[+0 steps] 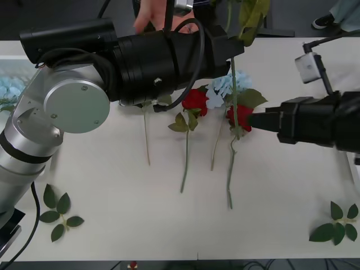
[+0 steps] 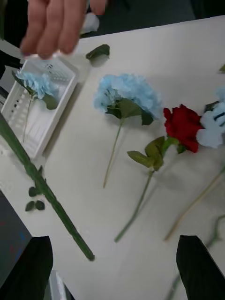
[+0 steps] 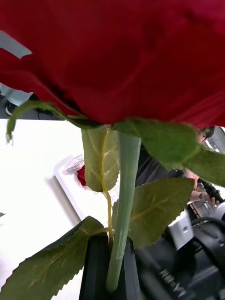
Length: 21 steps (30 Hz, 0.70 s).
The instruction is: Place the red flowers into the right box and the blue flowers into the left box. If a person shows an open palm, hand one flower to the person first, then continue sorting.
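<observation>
A red rose point(image 3: 117, 61) is clenched by its stem between the left pincer's point(image 3: 110, 262) fingers, raised at the tabletop's point(image 1: 112, 214) 12 o'clock edge near a person's hand point(image 1: 152, 14). The right pincer point(image 2: 112, 267) is held released above loose flowers at 3 o'clock.

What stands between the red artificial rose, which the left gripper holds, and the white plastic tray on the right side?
The right arm reaches across the table on that side, right gripper open. The left gripper would probably have to carry the red artificial rose over it to the white plastic tray.
</observation>
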Each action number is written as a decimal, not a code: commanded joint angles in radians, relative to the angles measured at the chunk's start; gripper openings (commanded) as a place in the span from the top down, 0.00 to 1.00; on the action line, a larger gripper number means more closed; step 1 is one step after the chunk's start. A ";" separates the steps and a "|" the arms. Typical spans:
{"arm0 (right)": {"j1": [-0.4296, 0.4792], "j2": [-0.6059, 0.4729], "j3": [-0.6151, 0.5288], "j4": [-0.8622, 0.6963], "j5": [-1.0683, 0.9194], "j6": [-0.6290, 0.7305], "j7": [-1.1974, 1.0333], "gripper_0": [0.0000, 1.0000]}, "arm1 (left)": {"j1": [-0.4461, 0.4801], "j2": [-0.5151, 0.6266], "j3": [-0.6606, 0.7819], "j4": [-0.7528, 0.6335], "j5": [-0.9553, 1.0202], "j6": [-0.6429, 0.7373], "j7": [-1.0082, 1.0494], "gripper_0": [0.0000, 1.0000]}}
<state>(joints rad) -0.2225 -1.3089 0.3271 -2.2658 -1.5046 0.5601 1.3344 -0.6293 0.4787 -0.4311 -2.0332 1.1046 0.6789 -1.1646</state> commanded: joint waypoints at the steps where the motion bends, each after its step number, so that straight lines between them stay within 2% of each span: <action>1: -0.104 0.045 0.075 0.020 0.067 -0.019 -0.089 0.23 | -0.041 0.026 -0.003 -0.015 0.004 -0.009 0.014 1.00; 6: -0.193 0.092 0.181 0.049 0.152 -0.055 -0.178 0.22 | -0.043 0.027 -0.003 -0.013 0.003 -0.009 0.016 1.00; 11: -0.196 0.114 0.205 0.054 0.210 -0.089 -0.236 0.03 | -0.044 0.029 -0.003 -0.015 0.003 -0.009 0.019 1.00; 19: -0.196 0.123 0.210 0.052 0.212 -0.109 -0.250 0.02 | -0.046 0.031 -0.002 -0.015 0.004 -0.009 0.025 1.00; 20: -0.196 0.123 0.210 0.054 0.212 -0.111 -0.256 0.04 | -0.047 0.031 -0.003 -0.015 0.004 -0.009 0.026 1.00; 21: -0.196 0.125 0.210 0.054 0.212 -0.111 -0.259 0.27 | -0.047 0.031 -0.003 -0.013 0.004 -0.009 0.028 1.00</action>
<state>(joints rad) -0.4088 -1.1882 0.5498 -2.2015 -1.2953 0.4614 1.1254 -0.6294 0.4793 -0.4311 -2.0329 1.1047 0.6789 -1.1575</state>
